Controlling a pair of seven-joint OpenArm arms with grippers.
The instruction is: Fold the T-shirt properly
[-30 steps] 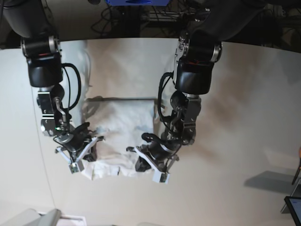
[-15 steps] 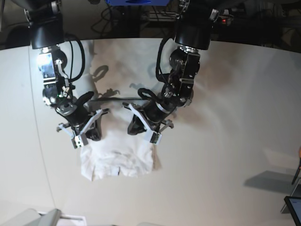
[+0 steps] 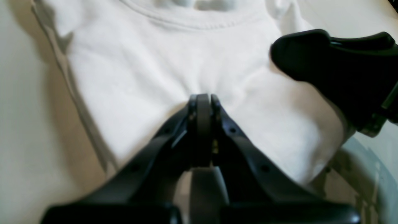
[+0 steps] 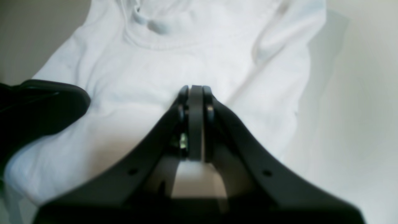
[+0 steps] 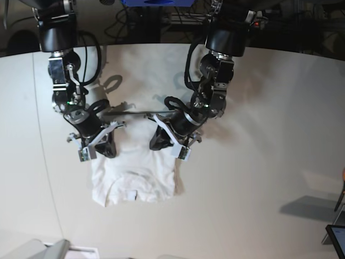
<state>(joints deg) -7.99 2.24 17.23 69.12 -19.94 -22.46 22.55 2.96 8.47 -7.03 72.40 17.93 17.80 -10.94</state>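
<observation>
Base view, near to far. At 6 o'clock, bare pale surface (image 5: 242, 216). Just beyond, the T-shirt (image 5: 135, 181), white and wrinkled, folded into a compact block with collar toward the near edge; bare pale surface toward 12 o'clock. At the block's far edge, right gripper (image 5: 92, 150) at 9 o'clock and left gripper (image 5: 171, 147) at 3 o'clock, both angled down over the fabric. Farther back, dark cabling beyond the surface rim.

Left wrist view: fingers (image 3: 202, 105) pressed fully together, tips against puckered cloth (image 3: 149, 71); cloth between them not discernible. Right gripper body (image 3: 335, 68) at 2 o'clock.

Right wrist view: fingers (image 4: 195, 99) likewise fully closed, tips at the fabric (image 4: 149, 71); grasp not discernible. Left gripper body (image 4: 37, 105) at 9 o'clock.
</observation>
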